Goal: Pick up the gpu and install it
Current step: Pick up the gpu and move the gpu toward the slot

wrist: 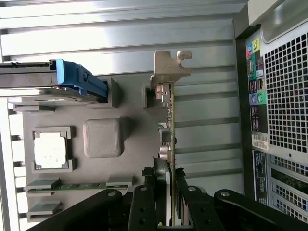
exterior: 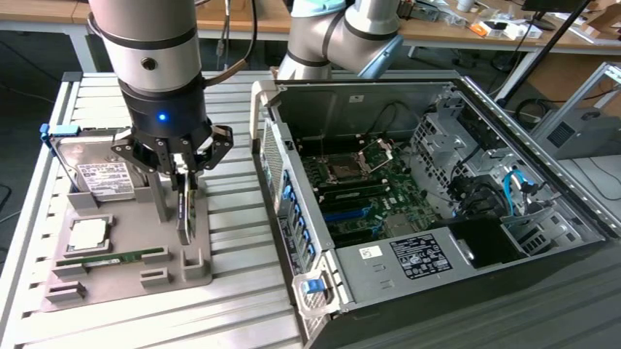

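**End effector clamped on gpu at the parts fixture; card already lifted**

The end effector point(exterior: 179, 174) stands vertically over the grey fixture tray point(exterior: 136, 273) on the exterior view's left side of the slatted tabletop point(exterior: 243, 305). Its fingers point(wrist: 143, 204) are drawn in narrow and press on both faces of the gpu point(exterior: 185, 218) at its upper edge.

The gpu is held on edge, upright, in the air above the tray's right-hand side, the side nearest the computer case point(exterior: 330, 109). In the wrist view the card point(wrist: 170, 130) shows edge-on, with its silver bracket point(wrist: 168, 70) at the end away from the fingers.

Other parts in the tray: a hard drive point(exterior: 102, 178) with a blue clip stands upright at the far left; a processor chip point(exterior: 87, 233) lies flat in its recess nearer the camera; a green RAM stick point(exterior: 112, 258) lies in a slot nearer again.

The case lies open on the exterior view's right, motherboard exposed, just beside the tray.
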`<control>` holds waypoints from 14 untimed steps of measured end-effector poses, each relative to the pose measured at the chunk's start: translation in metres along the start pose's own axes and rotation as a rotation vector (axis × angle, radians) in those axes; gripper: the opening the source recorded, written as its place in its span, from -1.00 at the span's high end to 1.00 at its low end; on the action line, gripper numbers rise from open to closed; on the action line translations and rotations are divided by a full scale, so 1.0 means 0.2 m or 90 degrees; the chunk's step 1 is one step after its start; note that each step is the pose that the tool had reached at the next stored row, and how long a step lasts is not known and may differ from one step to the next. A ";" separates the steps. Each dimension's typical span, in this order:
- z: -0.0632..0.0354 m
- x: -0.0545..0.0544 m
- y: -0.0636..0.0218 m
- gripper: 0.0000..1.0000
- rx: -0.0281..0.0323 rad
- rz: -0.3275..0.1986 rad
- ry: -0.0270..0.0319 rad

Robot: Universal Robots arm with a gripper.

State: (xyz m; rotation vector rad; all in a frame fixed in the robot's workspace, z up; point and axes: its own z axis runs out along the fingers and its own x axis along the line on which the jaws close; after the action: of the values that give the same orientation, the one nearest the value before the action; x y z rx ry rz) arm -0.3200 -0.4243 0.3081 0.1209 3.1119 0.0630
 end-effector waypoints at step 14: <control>-0.013 0.00 0.001 0.47 -0.0031 0.000 0.0002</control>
State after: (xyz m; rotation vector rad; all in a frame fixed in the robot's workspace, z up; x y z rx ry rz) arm -0.3200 -0.4243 0.3108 0.1211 3.1118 0.0706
